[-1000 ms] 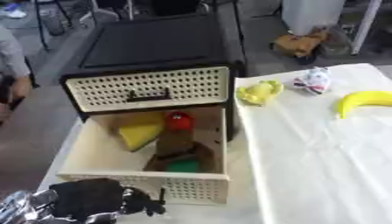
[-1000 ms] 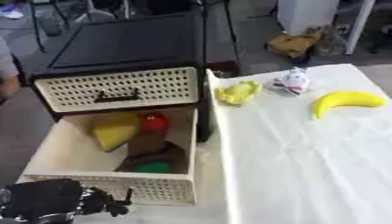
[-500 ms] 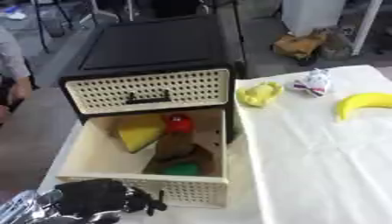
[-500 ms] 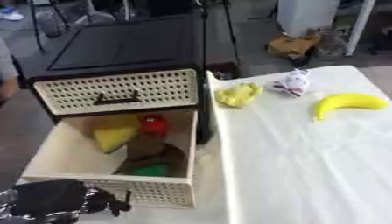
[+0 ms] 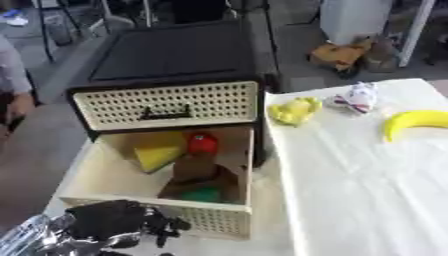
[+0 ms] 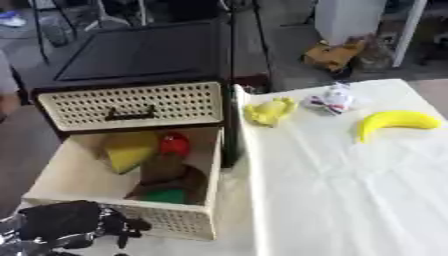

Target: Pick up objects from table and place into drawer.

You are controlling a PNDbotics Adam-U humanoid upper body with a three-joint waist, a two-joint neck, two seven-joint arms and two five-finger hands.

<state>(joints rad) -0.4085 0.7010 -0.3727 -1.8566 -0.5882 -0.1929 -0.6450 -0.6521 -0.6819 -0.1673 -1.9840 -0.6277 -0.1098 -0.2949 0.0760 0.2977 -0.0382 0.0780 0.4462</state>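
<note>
The lower drawer (image 5: 105, 175) of a black cabinet (image 5: 175, 55) stands pulled out. Inside lie a yellow wedge (image 5: 157, 155), a red piece (image 5: 202, 143), a brown lump (image 5: 199, 176) and a bit of green (image 5: 206, 194). On the white cloth sit a yellow crumpled thing (image 5: 294, 110), a white and red packet (image 5: 359, 97) and a banana (image 5: 416, 121). My left hand (image 5: 118, 227) is low at the drawer's front left corner, fingers curled, with nothing seen in it. The right hand does not show.
The upper drawer (image 5: 166, 105) is closed, with a dark handle. The white tablecloth (image 5: 367, 190) covers the table right of the cabinet. A person's hand (image 5: 17, 105) shows at the far left edge. A brown bag (image 5: 339, 52) lies on the floor behind.
The camera has tilted a little, so everything sits slightly lower. My left hand stays at the drawer's front left corner, shifted slightly right.
</note>
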